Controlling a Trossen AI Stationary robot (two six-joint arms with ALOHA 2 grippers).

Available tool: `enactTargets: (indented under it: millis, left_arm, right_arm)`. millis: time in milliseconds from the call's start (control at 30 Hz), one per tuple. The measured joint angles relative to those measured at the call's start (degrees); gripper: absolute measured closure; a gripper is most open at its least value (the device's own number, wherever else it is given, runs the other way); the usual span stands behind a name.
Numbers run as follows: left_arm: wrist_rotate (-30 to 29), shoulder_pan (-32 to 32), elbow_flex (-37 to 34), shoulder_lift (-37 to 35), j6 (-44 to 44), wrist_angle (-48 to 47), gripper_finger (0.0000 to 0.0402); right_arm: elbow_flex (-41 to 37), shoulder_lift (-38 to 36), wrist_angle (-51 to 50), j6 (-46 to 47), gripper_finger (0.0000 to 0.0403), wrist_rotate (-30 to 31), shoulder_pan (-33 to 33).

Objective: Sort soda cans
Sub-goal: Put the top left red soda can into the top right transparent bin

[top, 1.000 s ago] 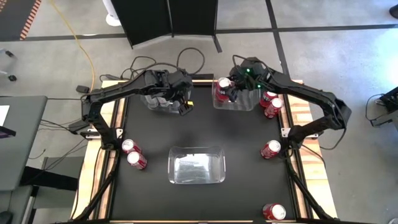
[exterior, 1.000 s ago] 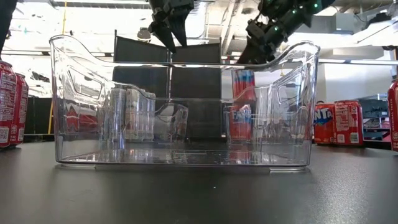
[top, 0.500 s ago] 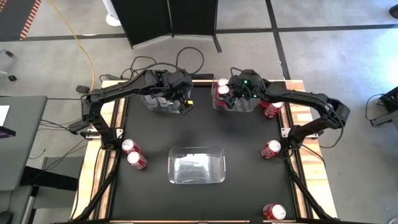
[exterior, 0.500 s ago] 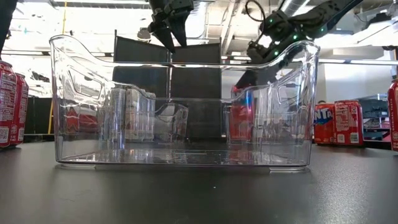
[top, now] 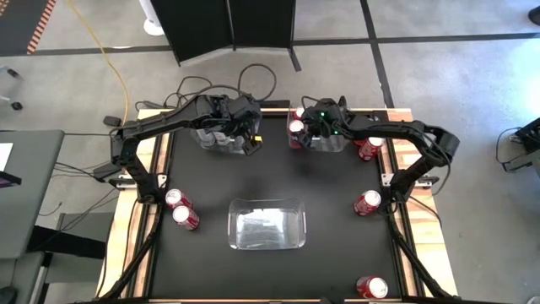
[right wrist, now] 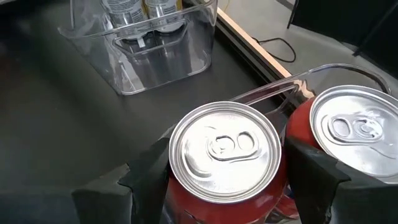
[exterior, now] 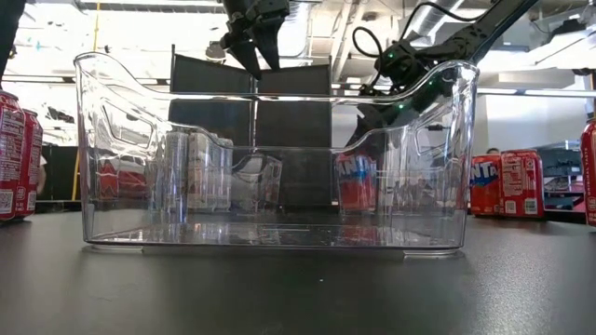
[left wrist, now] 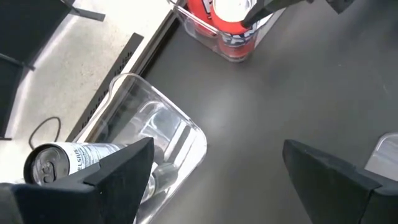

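Over the last second the right gripper (top: 297, 128) has carried the red soda can with the silver top (right wrist: 225, 163) down from above the rim into the clear rectangular plastic bin at the back right of the table (top: 325, 145). In the low view that can now stands low inside the bin, where earlier it hung higher. The right arm has mainly lowered its gripper, barely shifting toward the table's middle, its elbow staying near the right edge.
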Motion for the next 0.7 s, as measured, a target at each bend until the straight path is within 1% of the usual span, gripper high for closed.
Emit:
enactTargets:
  millis: [233,500,700]
  left_arm:
    - [0.0,0.0,0.0,0.0,-0.1,-0.4,0.005]
    - [0.0,0.9,0.0,0.0,0.3,-0.3,0.005]
    - [-0.1,1.0,0.0,0.0,-0.1,-0.4,0.005]
  right_arm:
    - [0.0,0.0,0.1,0.0,0.0125,0.0,0.0]
    - [-0.1,0.1,0.5,-1.8,0.0097,0.0,-0.4]
    - [0.0,0.1,-0.6,-0.9,0.0092,0.0,-0.2]
